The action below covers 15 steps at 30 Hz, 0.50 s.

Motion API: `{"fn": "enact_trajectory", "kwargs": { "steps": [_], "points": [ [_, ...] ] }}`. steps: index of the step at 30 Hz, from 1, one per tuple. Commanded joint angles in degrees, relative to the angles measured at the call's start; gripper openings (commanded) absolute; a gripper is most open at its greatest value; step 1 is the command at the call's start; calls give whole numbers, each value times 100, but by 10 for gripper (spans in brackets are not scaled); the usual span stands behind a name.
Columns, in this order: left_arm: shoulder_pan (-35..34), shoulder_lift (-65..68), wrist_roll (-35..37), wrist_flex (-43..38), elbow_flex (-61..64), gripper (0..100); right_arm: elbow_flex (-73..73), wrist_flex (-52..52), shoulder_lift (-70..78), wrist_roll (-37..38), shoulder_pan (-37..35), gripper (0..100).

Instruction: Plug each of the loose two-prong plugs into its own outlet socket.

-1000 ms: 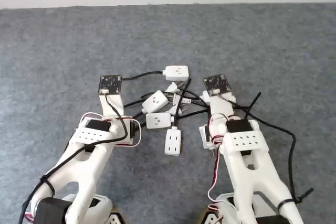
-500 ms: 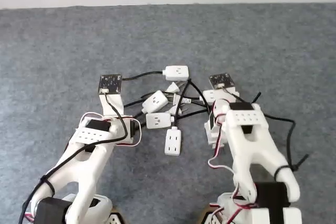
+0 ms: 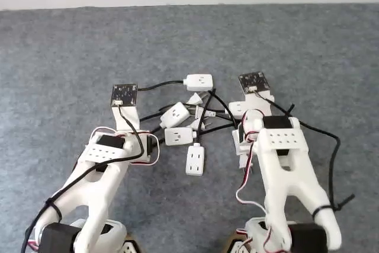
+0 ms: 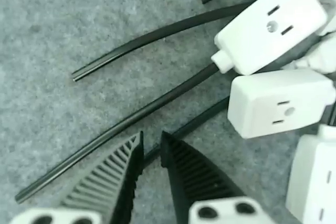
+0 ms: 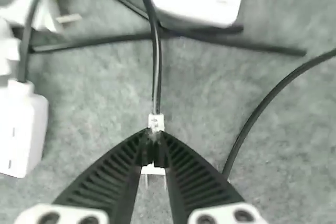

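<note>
Now the right hand (image 5: 153,136) clenches a two-prong plug (image 5: 152,170); next, it likely needs its prongs aligned with a free outlet socket (image 3: 195,159).

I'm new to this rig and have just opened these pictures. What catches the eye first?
A tangle of white outlet sockets and black cords lies on the grey table between the two arms. The right gripper is shut on a small two-prong plug, its prongs pointing back toward the wrist. The left gripper hangs slightly open just above the table beside the sockets.
</note>
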Motion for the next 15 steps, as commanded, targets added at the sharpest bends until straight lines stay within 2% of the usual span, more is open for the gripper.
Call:
{"fn": "enact_trajectory", "kwargs": {
  "steps": [1,5,10,15],
  "points": [
    [-44,-114,-18,-105,-48,56,-97,-84,-207,53,-13,9],
    [-44,-114,-18,-114,-48,58,-211,-84,171,308,-22,11],
    [-35,-114,-9,-123,-57,59,-519,66,813,554,-145,79],
    [-53,-123,-9,-308,-40,59,-659,31,901,554,-198,76]
  ]
}}
